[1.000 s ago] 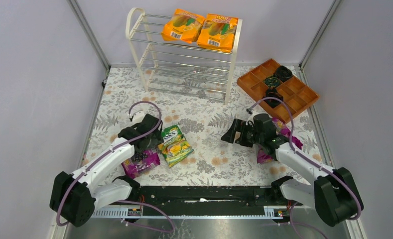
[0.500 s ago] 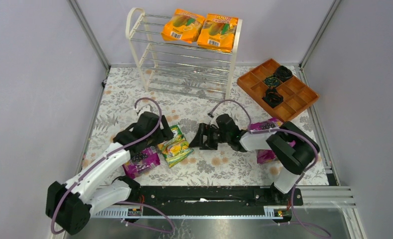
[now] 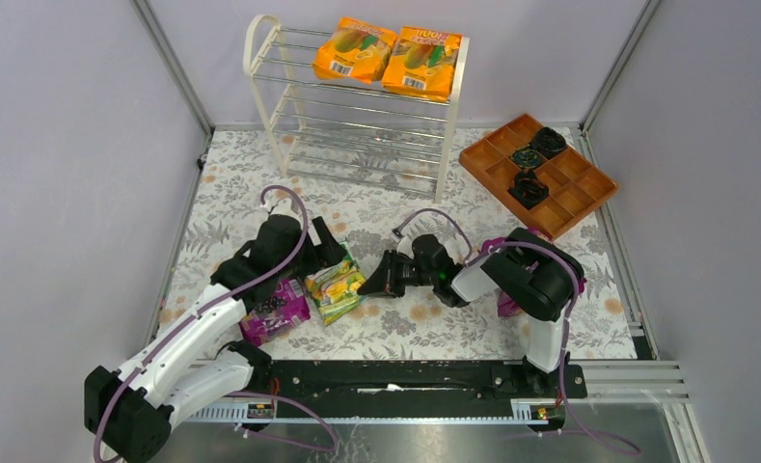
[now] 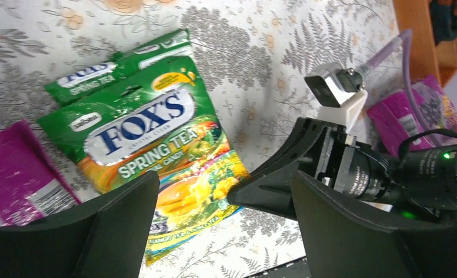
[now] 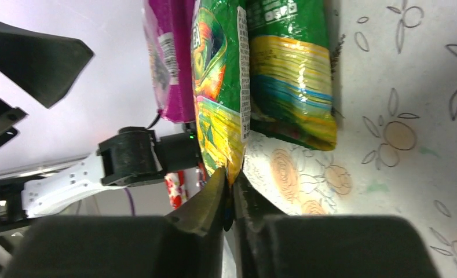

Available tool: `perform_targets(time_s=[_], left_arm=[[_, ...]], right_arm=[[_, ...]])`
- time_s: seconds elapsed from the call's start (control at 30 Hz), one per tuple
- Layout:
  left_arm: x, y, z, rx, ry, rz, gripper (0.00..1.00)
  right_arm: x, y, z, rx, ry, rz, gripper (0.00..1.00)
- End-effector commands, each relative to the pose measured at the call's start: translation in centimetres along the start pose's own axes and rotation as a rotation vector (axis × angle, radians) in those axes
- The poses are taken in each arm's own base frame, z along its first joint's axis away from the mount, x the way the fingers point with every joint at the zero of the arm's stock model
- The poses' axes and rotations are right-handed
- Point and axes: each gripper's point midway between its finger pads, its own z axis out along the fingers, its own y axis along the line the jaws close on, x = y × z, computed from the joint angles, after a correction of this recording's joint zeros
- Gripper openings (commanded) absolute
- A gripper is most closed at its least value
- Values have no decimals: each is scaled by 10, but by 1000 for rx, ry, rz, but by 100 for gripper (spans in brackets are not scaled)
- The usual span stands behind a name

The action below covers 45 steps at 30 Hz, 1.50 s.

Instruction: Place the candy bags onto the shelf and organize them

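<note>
Right tool point(image 5: 230, 180) is nearly closed, pinching the bottom corner of the upper green-yellow candy bag point(image 5: 217, 87); that corner is raised off the worktop point(image 3: 405, 328). A second green-yellow bag point(image 5: 289, 69) lies flat just beside it, partly under it in the left wrist view. Left tool point(image 4: 223, 191) is spread wide above the same upper bag, with nothing in its grip. One purple bag point(image 3: 272, 313) lies on the worktop touching the green bags' left side, under the left arm. Another purple bag point(image 3: 504, 303) lies near the right arm and is mostly hidden by it. Shelf point(image 3: 452, 121) stands at the far edge, well apart from both tools. Two orange bags point(image 3: 354, 50) point(image 3: 421, 60) sit side by side on its top tier. Orange tray point(image 3: 574, 188) sits right of the shelf with black round objects point(image 3: 530, 154) in some compartments.
</note>
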Motion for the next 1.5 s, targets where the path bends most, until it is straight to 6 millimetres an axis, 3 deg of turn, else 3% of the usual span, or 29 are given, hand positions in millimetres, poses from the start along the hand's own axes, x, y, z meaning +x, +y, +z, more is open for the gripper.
perform_targets(time_s=[0.0, 0.07, 0.27, 0.47, 0.6, 0.87, 1.0, 1.17, 1.47], left_arm=[[5, -29, 2, 154, 34, 22, 89], [7, -44, -1, 240, 58, 32, 90], [7, -94, -14, 520, 75, 31, 99], [34, -118, -11, 734, 236, -147, 99], [43, -110, -2, 733, 264, -265, 99], [32, -71, 8, 654, 208, -551, 99], [32, -82, 11, 703, 298, -678, 99], [26, -97, 13, 782, 388, -846, 99], [18, -101, 67, 610, 383, -968, 96]], right_arm=[[-13, 38, -11, -127, -59, -29, 6], [-23, 36, -24, -120, -115, -23, 0], [-52, 25, -64, -120, -282, 60, 0], [-76, 30, -92, -204, -437, 161, 0], [-91, 45, -107, -292, -510, 198, 0], [-111, 77, -122, -478, -561, 284, 0], [-118, 84, -115, -519, -538, 318, 0], [-122, 95, -121, -537, -566, 282, 0], [-113, 92, -114, -523, -555, 281, 0]])
